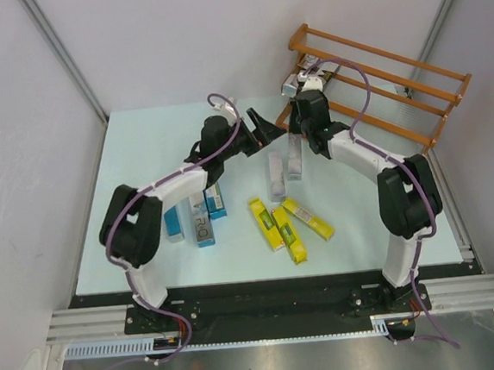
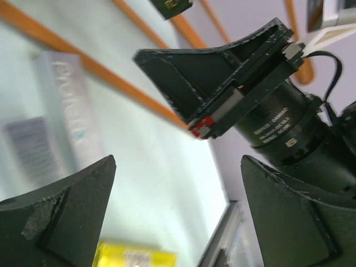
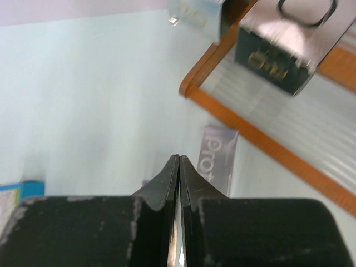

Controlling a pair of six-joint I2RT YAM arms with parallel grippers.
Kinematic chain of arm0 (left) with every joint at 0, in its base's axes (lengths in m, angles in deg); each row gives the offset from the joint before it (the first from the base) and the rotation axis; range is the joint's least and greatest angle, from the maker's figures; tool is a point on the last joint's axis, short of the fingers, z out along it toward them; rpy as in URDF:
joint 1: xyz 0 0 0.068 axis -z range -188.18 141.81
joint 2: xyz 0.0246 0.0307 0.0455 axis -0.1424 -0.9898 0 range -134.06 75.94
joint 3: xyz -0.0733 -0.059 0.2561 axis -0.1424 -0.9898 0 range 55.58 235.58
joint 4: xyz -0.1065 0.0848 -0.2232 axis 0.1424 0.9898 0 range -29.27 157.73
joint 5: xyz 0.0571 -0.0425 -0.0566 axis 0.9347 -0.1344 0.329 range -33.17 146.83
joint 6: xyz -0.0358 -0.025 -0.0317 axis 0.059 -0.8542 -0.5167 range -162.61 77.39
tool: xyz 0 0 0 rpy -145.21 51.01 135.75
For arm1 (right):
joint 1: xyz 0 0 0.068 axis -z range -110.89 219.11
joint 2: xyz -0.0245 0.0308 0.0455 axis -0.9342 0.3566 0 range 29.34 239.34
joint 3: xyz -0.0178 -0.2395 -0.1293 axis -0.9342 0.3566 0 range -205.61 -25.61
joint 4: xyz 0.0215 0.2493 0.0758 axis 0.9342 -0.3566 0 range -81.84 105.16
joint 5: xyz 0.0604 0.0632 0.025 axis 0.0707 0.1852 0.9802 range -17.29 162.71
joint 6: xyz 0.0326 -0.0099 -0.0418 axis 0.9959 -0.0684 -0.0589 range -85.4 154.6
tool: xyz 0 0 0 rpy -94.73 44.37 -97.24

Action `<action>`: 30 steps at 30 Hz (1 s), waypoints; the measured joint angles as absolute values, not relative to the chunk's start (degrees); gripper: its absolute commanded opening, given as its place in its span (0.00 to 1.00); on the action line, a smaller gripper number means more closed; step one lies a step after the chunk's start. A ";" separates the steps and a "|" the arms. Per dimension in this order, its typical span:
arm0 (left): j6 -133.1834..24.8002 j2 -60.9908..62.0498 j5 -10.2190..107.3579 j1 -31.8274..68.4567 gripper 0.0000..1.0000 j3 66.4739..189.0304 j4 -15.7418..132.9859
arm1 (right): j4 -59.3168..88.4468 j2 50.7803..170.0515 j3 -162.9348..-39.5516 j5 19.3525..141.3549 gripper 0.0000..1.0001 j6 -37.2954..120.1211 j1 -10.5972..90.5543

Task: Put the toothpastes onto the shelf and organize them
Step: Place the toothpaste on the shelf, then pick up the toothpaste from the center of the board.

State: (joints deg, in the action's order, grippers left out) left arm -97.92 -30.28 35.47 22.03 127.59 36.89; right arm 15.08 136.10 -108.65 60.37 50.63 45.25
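The left gripper (image 1: pixel 262 125), jaws wide, hangs very near the right gripper (image 3: pixel 178 161), jaws pressed together and empty. The arms may collide beside the shelf (image 1: pixel 374 51).

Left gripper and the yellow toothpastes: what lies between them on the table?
Two silver-grey cartons, side by side, lie between the open left gripper and the three yellow toothpastes; the top view shows it.
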 measured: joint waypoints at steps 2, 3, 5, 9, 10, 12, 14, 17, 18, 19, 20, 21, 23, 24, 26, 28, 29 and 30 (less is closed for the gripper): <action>-93.77 -25.34 37.59 22.03 1.00 124.57 40.69 | 14.71 134.04 -106.73 59.87 0.06 50.94 43.92; -91.80 -22.91 38.68 22.01 1.00 123.26 42.84 | 14.43 132.53 -105.42 59.57 0.06 51.13 42.98; -88.02 -18.28 41.59 22.01 1.00 120.79 46.92 | 13.44 129.56 -103.21 58.76 0.06 51.55 41.31; -82.10 -10.17 48.14 22.03 1.00 115.42 53.92 | 12.00 122.48 -97.73 55.43 0.09 52.14 36.18; -80.96 -8.62 49.65 22.03 1.00 114.17 55.56 | 11.78 120.42 -96.09 54.12 0.09 52.40 34.32; -78.86 -6.08 52.86 22.05 1.00 111.72 59.05 | 10.58 116.82 -93.49 52.29 0.11 53.10 30.91; -77.18 -4.03 55.86 22.08 1.00 109.27 62.38 | 10.03 113.19 -90.51 51.46 0.16 54.15 27.57; -75.30 -1.60 59.73 22.34 1.00 106.61 67.03 | 9.75 107.86 -85.46 51.11 0.42 55.50 25.40; -74.75 -0.88 61.28 22.54 1.00 106.04 68.67 | 9.66 105.63 -83.08 51.02 0.51 55.90 25.25; -74.05 -0.22 62.72 22.73 1.00 105.73 70.20 | 9.38 104.01 -81.53 50.98 0.58 56.60 25.27; -73.57 0.34 63.86 22.97 1.00 105.58 71.45 | 9.69 102.02 -79.43 51.02 0.74 56.93 25.29; -72.92 1.02 65.67 23.34 1.00 105.45 72.76 | 9.69 100.05 -77.38 51.06 0.81 57.30 25.29; -71.85 2.09 68.38 23.93 1.00 105.41 74.68 | 9.62 95.94 -73.42 51.09 0.95 58.19 25.38; -71.32 2.46 69.61 24.07 1.00 105.41 75.38 | 9.62 94.37 -72.00 51.13 0.98 58.50 25.38; -70.49 2.62 71.51 24.22 1.00 105.41 76.41 | 9.53 91.92 -70.14 51.13 1.00 58.43 25.36; -69.88 2.62 72.93 24.22 1.00 105.41 77.50 | 9.66 90.02 -69.29 51.11 1.00 58.41 25.36; -69.51 2.62 73.45 24.22 1.00 105.41 78.03 | 9.77 89.39 -69.20 51.09 1.00 58.39 25.36; -69.35 2.59 73.80 24.22 1.00 105.41 78.27 | 9.93 88.97 -69.16 51.06 1.00 58.39 25.38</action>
State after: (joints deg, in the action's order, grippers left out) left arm -69.35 2.59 73.80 24.22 105.41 78.27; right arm 9.93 88.97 -69.16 51.06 58.39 25.38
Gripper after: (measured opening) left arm 0.996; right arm 0.993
